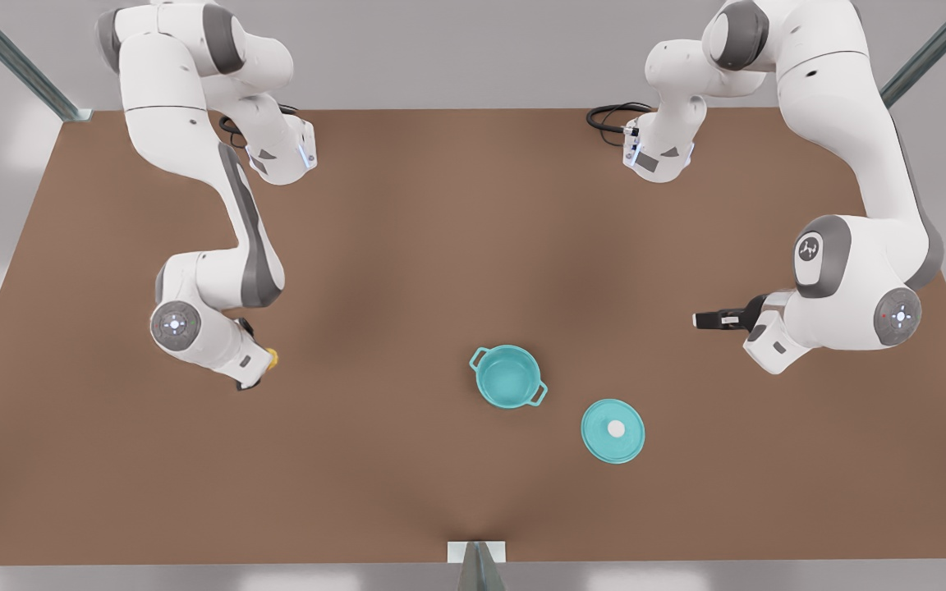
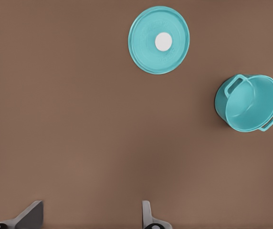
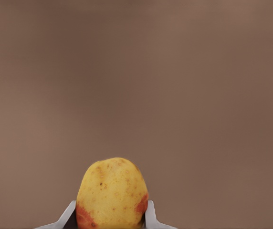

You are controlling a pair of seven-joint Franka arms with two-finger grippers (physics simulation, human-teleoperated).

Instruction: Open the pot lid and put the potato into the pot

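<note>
Two arms (image 1: 194, 164) with glossy white shells and grey joint bands. Round grey end caps (image 1: 175, 325) carry small lights. One wrist bears a dark emblem (image 1: 808, 249), seemingly a logo. Black cables (image 1: 608, 117) loop by the bases.

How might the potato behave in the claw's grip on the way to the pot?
The potato looks rounded and smooth, so it might slip or twist between the right claw's narrow fingers. It seems firm, probably not squashing. Dropped on the table, it would likely roll.

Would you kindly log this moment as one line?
pot lid: off, on table beside pot | pot: open, empty | right hand: grips potato | left hand: open, empty
</note>
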